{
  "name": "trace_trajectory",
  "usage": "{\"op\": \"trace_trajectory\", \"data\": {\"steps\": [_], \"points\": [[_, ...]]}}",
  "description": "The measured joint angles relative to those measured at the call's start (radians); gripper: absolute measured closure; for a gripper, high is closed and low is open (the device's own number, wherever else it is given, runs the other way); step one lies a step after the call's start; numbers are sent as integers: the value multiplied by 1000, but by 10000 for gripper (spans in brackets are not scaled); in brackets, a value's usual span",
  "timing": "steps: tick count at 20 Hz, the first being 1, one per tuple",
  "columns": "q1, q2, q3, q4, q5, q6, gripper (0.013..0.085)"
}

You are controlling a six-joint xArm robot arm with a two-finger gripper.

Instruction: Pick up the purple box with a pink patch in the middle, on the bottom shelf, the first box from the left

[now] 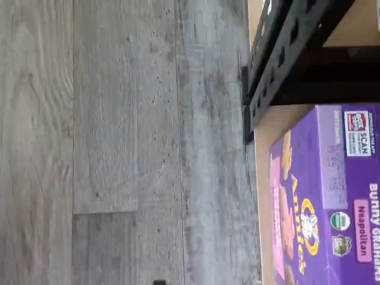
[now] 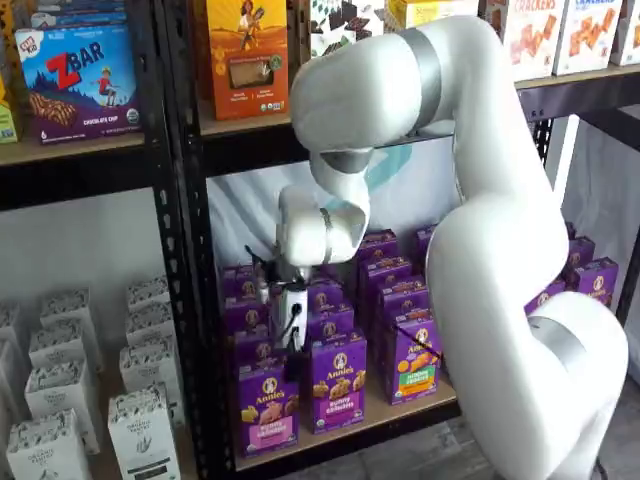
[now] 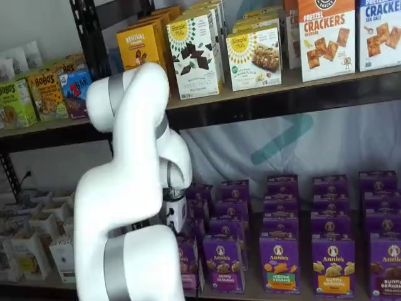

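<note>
One purple box (image 2: 268, 405) stands at the front left end of the bottom shelf (image 2: 395, 418), just beyond my gripper (image 2: 293, 352). I would move over it, then go down slowly and straight (no bumping its neighbours). I cannot tell if the fingers are apart. It has a bunny logo and a pink band.

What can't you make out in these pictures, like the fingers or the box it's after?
- Gripper: fingers too dark and small; open or shut unclear.
- Purple box: top hidden behind the gripper; in the wrist view, cut off by the frame edge.
- Bottom shelf: mostly covered by boxes and arm.
</note>
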Motion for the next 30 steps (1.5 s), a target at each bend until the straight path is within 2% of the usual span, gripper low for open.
{"op": "trace_trajectory", "data": {"steps": [1, 2, 4, 14, 30], "points": [[-1, 0, 0, -17, 0, 15, 130], [-6, -1, 5, -68, -3, 54, 130], [-14, -2, 13, -89, -11, 65, 130], [-25, 24, -1, -80, -38, 43, 130], [-34, 181, -215, -121, 30, 78, 130]]}}
